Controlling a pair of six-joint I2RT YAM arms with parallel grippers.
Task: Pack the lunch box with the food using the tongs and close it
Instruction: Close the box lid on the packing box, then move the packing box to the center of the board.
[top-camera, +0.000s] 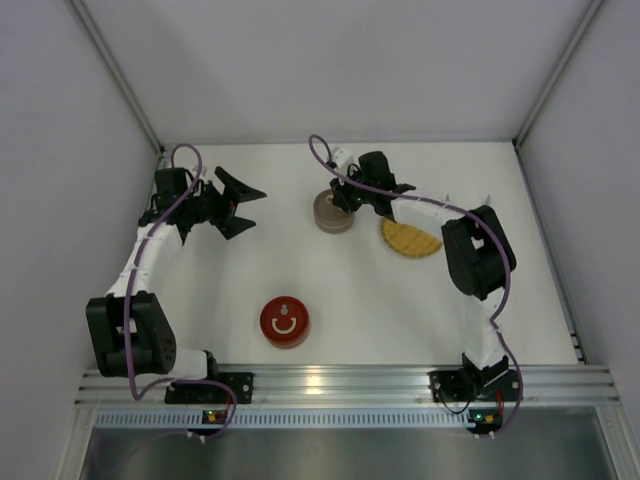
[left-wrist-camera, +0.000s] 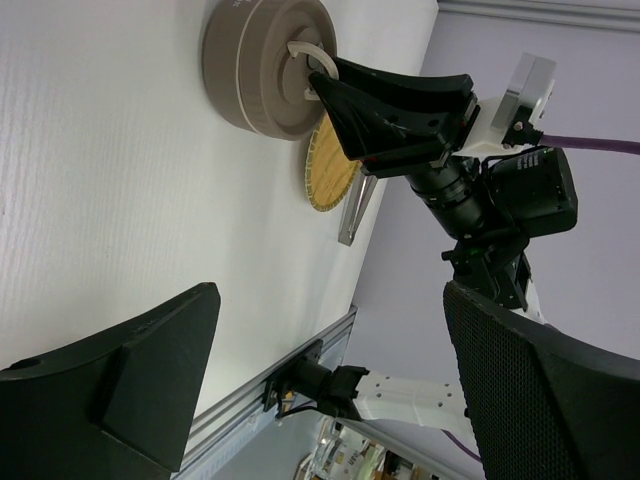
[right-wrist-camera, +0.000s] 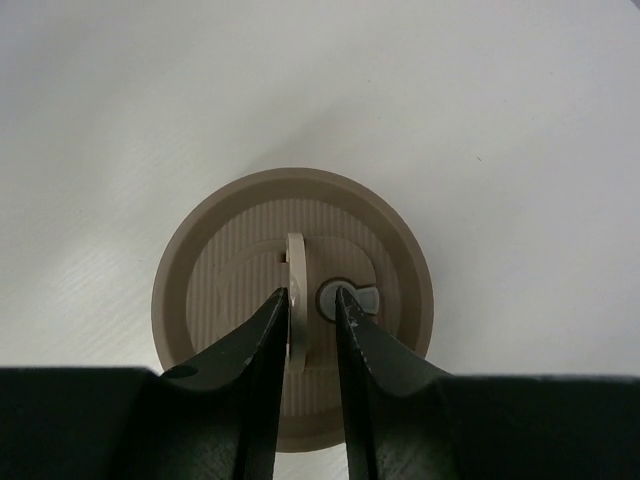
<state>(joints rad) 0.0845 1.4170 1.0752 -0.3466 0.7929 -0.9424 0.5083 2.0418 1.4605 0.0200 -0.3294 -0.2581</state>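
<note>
1. Right wrist view: our right gripper (right-wrist-camera: 312, 295), slightly parted, straddles the lunch box (right-wrist-camera: 190, 300) handle (right-wrist-camera: 294, 255) beside the plate (top-camera: 410, 240); left gripper (top-camera: 255, 208) spread wide.
2. Rising crooked, we could snag it and tip the box.

Left arm (top-camera: 150, 255) runs up left side of desk (top-camera: 380, 300), elbow near front edge, wrist near far-left corner. Left claw (top-camera: 256, 208) points right toward desk centre, jaws spread wide. Right arm (top-camera: 478, 252) folds over right side, forearm reaching left toward far centre. Right claw (top-camera: 345, 203) points left and slantingly down, jaws narrowly apart.
</note>
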